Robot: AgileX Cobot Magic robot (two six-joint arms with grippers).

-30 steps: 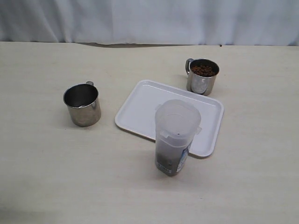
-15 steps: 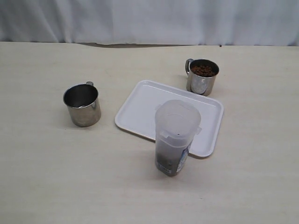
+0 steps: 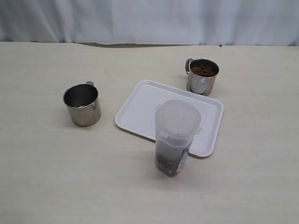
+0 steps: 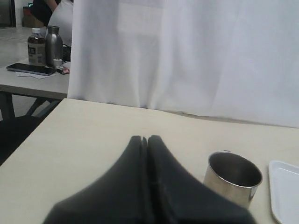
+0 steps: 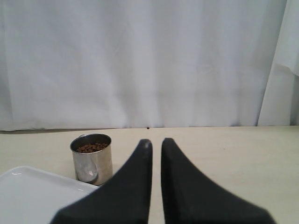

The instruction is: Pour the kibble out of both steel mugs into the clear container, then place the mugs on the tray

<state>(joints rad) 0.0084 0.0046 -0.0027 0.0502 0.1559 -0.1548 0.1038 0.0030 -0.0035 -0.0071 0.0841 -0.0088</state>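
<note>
Two steel mugs stand on the table. The left mug (image 3: 82, 105) (image 4: 232, 179) shows a dark inside with no kibble seen. The right mug (image 3: 202, 76) (image 5: 92, 161) is full of brown kibble (image 3: 203, 70) (image 5: 92, 147). Between them lies the white tray (image 3: 140, 105) (image 4: 285, 186) (image 5: 28, 191). The clear container (image 3: 175, 136) stands upright at the tray's near edge, with a dark mass low inside. Neither arm shows in the exterior view. My left gripper (image 4: 144, 138) is shut and empty, short of the left mug. My right gripper (image 5: 156, 141) is shut and empty, beside the right mug.
A white curtain (image 3: 149, 21) hangs along the table's far edge. In the left wrist view a second table (image 4: 28, 81) beyond this table's side edge carries bottles and a phone.
</note>
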